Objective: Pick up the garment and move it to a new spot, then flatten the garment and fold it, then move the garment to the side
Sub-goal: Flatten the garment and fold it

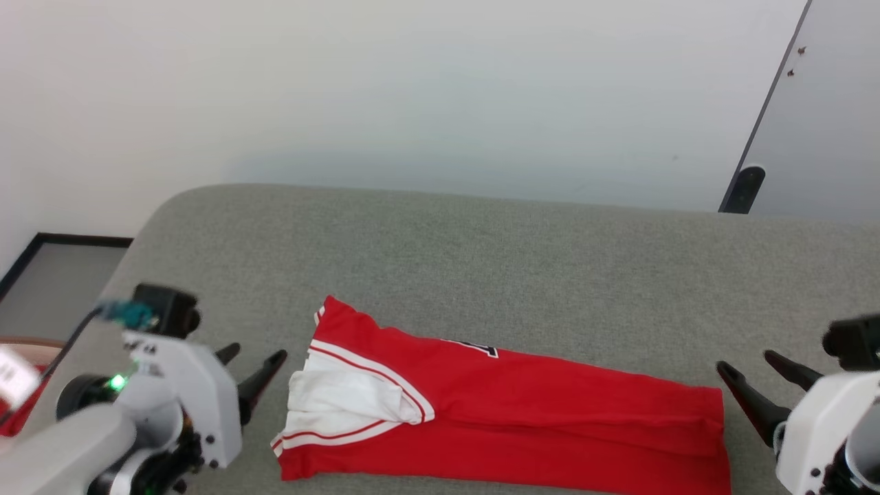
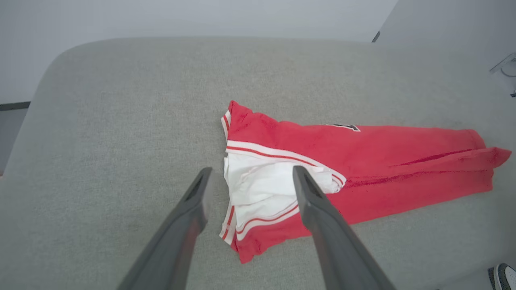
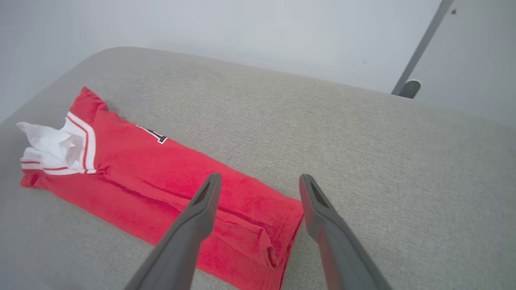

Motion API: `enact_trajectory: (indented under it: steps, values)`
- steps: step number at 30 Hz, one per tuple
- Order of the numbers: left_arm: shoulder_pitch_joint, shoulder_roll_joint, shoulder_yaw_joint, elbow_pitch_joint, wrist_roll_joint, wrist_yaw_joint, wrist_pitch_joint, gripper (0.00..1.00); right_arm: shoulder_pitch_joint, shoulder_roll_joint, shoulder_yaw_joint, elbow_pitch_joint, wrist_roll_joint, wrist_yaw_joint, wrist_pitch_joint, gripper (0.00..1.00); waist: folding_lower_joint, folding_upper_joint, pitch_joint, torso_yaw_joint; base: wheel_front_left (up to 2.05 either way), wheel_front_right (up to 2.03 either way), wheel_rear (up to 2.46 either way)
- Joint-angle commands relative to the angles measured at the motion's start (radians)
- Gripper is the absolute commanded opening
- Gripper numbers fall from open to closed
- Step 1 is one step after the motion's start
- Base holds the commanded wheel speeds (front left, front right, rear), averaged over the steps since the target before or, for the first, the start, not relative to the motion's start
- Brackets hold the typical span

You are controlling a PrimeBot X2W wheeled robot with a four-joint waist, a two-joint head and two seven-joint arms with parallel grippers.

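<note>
Fingers spread and empty at both ends of the folded garment.

The garment [image 1: 522, 405] lies as a long strip on the grey table [image 1: 481, 261], with my left gripper [image 1: 254, 357] just beside its sleeve end and my right gripper [image 1: 746, 362] just beside its hem end. If I pinch only the top layer, the fold could open and the loose white sleeve [image 2: 262, 185] could spill out. The head view cuts off the garment's near edge, and its lettering [image 3: 154, 135] is mostly tucked under.

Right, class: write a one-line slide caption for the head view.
Folded red jersey lies on the grey fabric surface, open left hand and right hand flanking it.
</note>
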Motion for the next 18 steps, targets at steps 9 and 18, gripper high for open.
enact_trajectory:
  steps: [9, 18]
  values:
    - [0.206, 0.040, 0.085, -0.037, 0.006, 0.048, -0.377, 1.00, 0.104, 0.063, -0.108, 0.066, -0.054, -0.001, -0.044, 1.00, 0.0000, 0.0000, -0.033, 0.018, 0.00, 0.00, 0.00]
    - [0.417, -0.033, 0.342, -0.017, 0.134, 0.068, -0.430, 1.00, 0.163, 0.108, -0.183, 0.054, -0.084, -0.001, 0.046, 1.00, 0.0000, 0.0000, -0.048, 0.052, 0.00, 0.00, 0.00]
